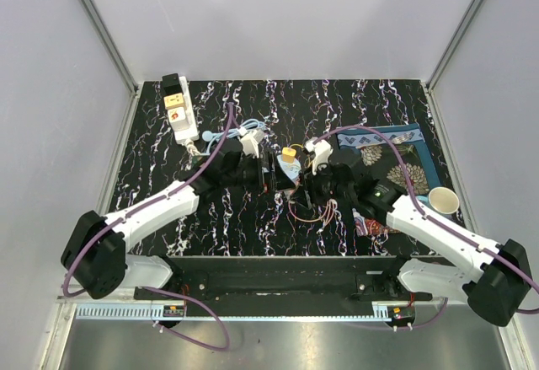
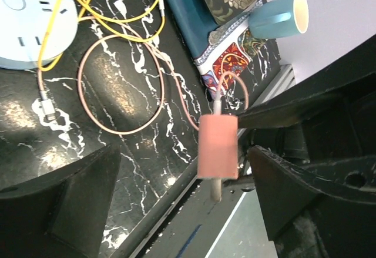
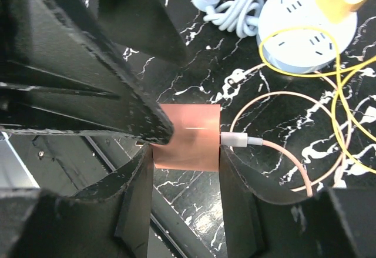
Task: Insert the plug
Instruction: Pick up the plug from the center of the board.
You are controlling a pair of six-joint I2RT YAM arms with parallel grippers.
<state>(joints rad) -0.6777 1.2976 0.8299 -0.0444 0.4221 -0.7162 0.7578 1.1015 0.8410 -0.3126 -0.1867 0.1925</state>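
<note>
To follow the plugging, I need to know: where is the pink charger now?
In the right wrist view, the pink charger sits at the centre, gripped by the right tool, with the round white power strip to its upper right.

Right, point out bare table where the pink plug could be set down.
Bare marble: the back strip between the power strip and the patterned mat, and the near patch between the left arm and the pink cable. Crowded: the middle, around the round socket, its white cord and the pink plug.
</note>
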